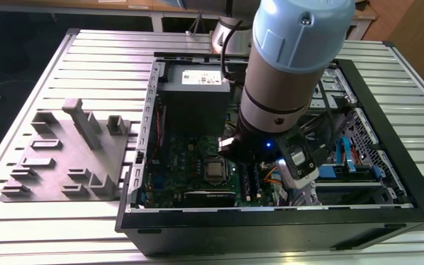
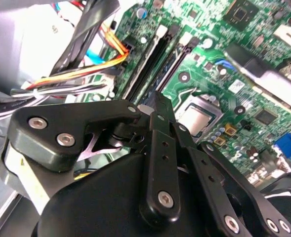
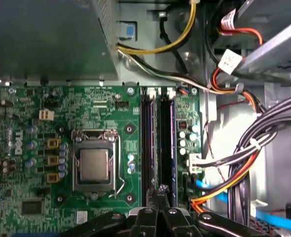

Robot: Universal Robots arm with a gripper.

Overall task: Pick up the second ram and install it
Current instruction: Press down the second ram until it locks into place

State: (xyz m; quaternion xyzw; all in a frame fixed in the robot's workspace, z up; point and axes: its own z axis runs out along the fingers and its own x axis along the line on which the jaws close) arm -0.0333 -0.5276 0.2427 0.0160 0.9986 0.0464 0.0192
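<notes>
Inside the computer case [image 1: 388, 160], the tool [image 3: 157, 193] hangs over the slot rails [image 3: 155, 143].

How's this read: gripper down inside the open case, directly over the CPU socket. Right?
Wrong on the socket. In the first wrist view the gripper sits over the black RAM slots, beside the CPU socket. It is down inside the open case.

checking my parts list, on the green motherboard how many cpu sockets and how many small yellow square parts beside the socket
cpu socket: 1
small yellow square parts: 3
total: 4
</notes>
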